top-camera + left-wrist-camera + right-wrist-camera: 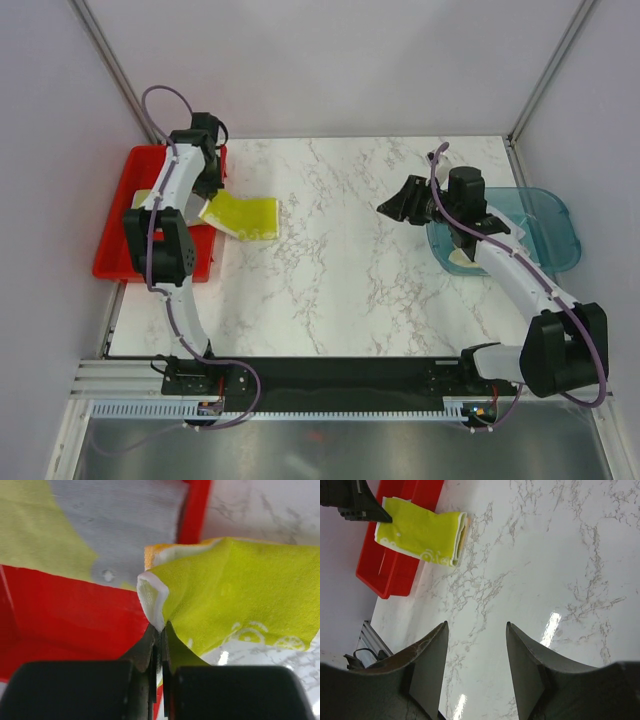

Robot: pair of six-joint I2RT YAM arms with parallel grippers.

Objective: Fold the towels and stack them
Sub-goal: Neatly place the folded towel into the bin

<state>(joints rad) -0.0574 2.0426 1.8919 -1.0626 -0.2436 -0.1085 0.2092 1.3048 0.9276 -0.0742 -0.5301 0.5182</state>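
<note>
A folded yellow-green towel (243,216) with a white pattern hangs across the right rim of the red tray (112,258) and out over the marble table. My left gripper (207,203) is shut on that towel's white-edged corner (159,627). Inside the tray lies one towel (125,525) patterned in grey and pale yellow-green. My right gripper (395,208) hovers open over the right-middle of the table with nothing between its fingers (434,665). The right wrist view shows the held towel (420,530) far off, by the tray (395,570).
A translucent teal bin (545,225) stands at the table's right edge under my right arm, with a pale cream cloth (462,260) showing at its near-left corner. Grey walls close off the table at the back and sides.
</note>
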